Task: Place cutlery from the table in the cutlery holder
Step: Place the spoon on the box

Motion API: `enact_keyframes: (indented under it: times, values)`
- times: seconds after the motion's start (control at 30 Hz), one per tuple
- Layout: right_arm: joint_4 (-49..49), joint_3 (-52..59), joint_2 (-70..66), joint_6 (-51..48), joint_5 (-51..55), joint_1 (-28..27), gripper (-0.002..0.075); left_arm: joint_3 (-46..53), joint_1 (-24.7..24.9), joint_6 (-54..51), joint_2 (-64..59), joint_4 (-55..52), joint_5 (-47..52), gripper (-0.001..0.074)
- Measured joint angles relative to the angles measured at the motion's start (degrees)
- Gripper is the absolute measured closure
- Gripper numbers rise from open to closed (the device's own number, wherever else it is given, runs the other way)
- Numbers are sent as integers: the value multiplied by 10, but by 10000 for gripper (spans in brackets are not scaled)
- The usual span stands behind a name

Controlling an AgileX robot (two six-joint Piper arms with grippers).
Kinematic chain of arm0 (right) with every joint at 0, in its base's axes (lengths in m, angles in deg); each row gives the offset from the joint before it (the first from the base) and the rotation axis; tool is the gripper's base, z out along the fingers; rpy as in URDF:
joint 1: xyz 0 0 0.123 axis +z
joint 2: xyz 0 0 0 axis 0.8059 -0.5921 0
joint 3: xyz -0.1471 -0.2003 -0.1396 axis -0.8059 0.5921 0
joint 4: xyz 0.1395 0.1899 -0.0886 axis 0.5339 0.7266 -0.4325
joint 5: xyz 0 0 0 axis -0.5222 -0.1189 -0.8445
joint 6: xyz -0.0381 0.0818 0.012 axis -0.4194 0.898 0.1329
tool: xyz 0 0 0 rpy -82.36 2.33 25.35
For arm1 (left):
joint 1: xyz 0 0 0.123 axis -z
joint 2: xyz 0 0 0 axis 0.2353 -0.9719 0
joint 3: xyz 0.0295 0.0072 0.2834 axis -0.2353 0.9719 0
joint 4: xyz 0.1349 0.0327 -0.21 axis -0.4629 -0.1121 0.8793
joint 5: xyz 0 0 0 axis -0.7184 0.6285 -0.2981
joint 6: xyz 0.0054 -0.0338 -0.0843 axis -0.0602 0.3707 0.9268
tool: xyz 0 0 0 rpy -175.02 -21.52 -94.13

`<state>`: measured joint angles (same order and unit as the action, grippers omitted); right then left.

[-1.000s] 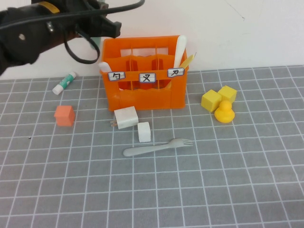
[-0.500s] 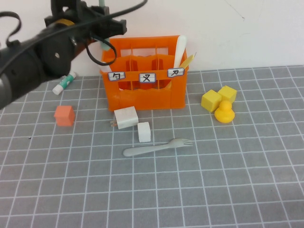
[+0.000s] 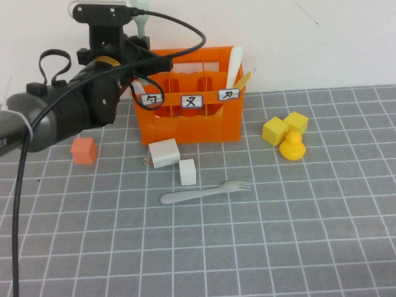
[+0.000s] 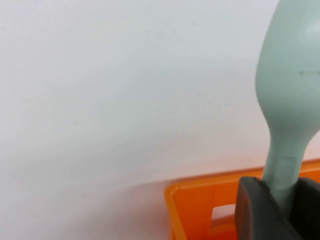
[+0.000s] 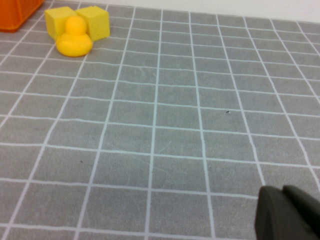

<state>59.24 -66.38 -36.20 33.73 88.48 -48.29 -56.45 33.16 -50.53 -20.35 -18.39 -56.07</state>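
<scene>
The orange cutlery holder (image 3: pixel 189 117) stands at the back of the grey gridded table (image 3: pixel 247 247). My left gripper (image 3: pixel 140 38) is above the holder's back left corner, shut on the handle of a mint-green spoon (image 3: pixel 142 12) whose bowl points up. In the left wrist view the spoon (image 4: pixel 290 100) stands between the dark fingers (image 4: pixel 255 210), with the holder's rim (image 4: pixel 200 197) below. A pale spoon (image 3: pixel 235 62) stands in the holder's right compartment. A grey-green fork (image 3: pixel 207 192) lies on the table in front of the holder. My right gripper (image 5: pixel 290 215) is shut and empty over bare table, out of the high view.
Two white cubes (image 3: pixel 164 153) (image 3: pixel 187 171) lie between the holder and the fork. An orange cube (image 3: pixel 83 150) sits to the left. Two yellow cubes (image 3: pixel 284 127) and a yellow duck (image 3: pixel 292 147) sit to the right; the duck also shows in the right wrist view (image 5: pixel 73 41).
My left arm has swung right and turned, bringing the gripper and the mint-green spoon over the holder's back left corner. The fork and the cubes have not moved.
</scene>
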Motion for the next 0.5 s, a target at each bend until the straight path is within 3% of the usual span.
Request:
enact_keyframes:
  times: [0.27, 0.5]
  values:
    - [0, 0, 0, 0, 0, 0, 729, 0, 0, 6, 0, -32, -4, 442]
    - [0, 0, 0, 0, 0, 0, 729, 0, 0, 6, 54, -37, 41, 413]
